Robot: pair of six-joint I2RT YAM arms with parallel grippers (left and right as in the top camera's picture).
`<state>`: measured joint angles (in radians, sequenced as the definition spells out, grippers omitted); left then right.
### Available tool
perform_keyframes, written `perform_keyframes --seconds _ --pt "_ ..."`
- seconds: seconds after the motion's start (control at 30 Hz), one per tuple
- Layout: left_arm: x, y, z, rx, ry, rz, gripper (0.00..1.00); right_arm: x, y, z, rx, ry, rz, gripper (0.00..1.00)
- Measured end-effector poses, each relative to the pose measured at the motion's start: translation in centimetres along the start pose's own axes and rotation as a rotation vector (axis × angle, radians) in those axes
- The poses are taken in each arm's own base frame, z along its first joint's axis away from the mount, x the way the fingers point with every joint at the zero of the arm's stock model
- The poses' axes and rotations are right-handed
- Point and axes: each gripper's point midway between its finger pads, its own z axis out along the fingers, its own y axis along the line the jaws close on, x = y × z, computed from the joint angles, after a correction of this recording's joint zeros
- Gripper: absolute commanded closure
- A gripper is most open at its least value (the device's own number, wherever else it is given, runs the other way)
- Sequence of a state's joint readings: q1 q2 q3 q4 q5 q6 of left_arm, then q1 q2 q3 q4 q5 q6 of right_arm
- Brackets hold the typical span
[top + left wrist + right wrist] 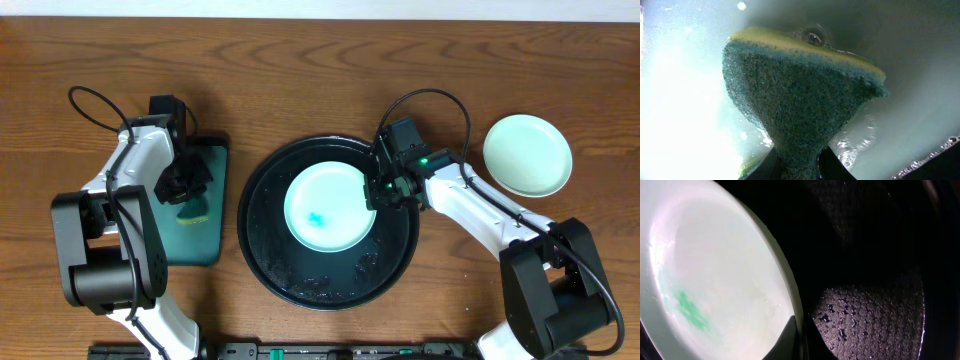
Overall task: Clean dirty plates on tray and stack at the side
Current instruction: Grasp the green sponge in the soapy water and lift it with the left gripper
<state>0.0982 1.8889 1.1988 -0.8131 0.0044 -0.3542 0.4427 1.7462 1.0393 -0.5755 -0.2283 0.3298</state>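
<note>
Two plates show from overhead. A small round mint-green plate [335, 195] with a teal-blue smear [318, 218] near its middle lies inside the large round glossy black tray [260, 215]. A second plate [527, 155], also mint green and clean-looking, sits on the wooden table [80, 50], well to the right of the black tray. No third plate visible.

Jaws of the right gripper [381, 190] are together on the mint-green plate's right rim. The wrist view shows that rim running between the fingers. The left gripper [186, 188] hangs over the small rectangular dark-green tray [205, 245], jaws clamped on a green-and-yellow scouring sponge [800, 100] that is pinched to a narrow waist at the fingertips.

Risks, as judged:
- The sponge is held only by its middle, so scrubbing pressure could fold it or pull it free.
- The sponge looks soaked and may drip on the table in transit.
- The rim grip is thin and the black tray carries water droplets [840, 325]. A push on the plate's far side could tip it or slide it out of the jaws.
- If both arms converge on one plate, the wrists could collide.
- A short wipe may miss part of the smear.
</note>
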Motion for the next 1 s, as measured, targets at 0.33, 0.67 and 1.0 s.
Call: perform_keyframes --seconds 0.33,0.67,1.0 --pt "1.0 0.1 -0.1 0.0 0.039 -0.002 0.35 0.1 0.0 0.0 0.001 0.004 0.0 0.99" --pt "0.0 0.0 -4.2 0.05 -0.083 -0.012 0.42 0.1 0.0 0.0 0.001 0.003 0.0 0.99" --pt "-0.5 1.6 -3.3 0.057 -0.115 -0.065 0.44 0.1 0.0 0.0 0.001 0.003 0.0 0.99"
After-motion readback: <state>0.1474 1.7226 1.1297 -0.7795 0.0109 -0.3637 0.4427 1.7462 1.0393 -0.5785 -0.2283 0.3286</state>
